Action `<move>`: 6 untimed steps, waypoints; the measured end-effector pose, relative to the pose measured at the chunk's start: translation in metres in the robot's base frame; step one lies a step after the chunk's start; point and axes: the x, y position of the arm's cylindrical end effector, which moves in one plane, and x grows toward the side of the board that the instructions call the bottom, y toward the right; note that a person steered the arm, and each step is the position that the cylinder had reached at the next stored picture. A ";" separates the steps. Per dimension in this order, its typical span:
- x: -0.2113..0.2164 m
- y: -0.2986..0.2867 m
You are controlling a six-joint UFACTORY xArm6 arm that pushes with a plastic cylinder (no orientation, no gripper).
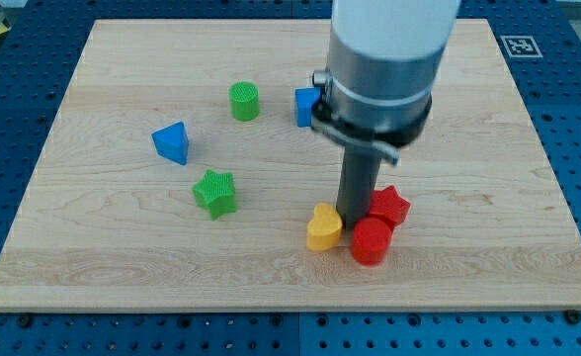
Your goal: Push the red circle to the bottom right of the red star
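Red circle (372,240): low on the tabletop (93,247), touching the red star (389,206) at its lower left. Step in hand: the push, placement unfinished by my judgement. My tip (353,220): just above the circle, between yellow heart (323,227) and star (no gripper fitted, so nothing held). Next move calls for nudging the circle toward the view's right. Elsewhere: green star (215,192), blue triangle (172,141), green cylinder (243,101), blue block (305,105) partly hidden.

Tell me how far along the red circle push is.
Done: the red circle touches the red star. In hand: my tip sits between the yellow heart and both. Left: the circle lies below-left of the star; nudge it right.
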 end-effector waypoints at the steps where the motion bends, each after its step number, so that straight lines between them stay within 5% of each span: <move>1: 0.012 -0.016; 3: 0.030 -0.056; 6: 0.036 0.034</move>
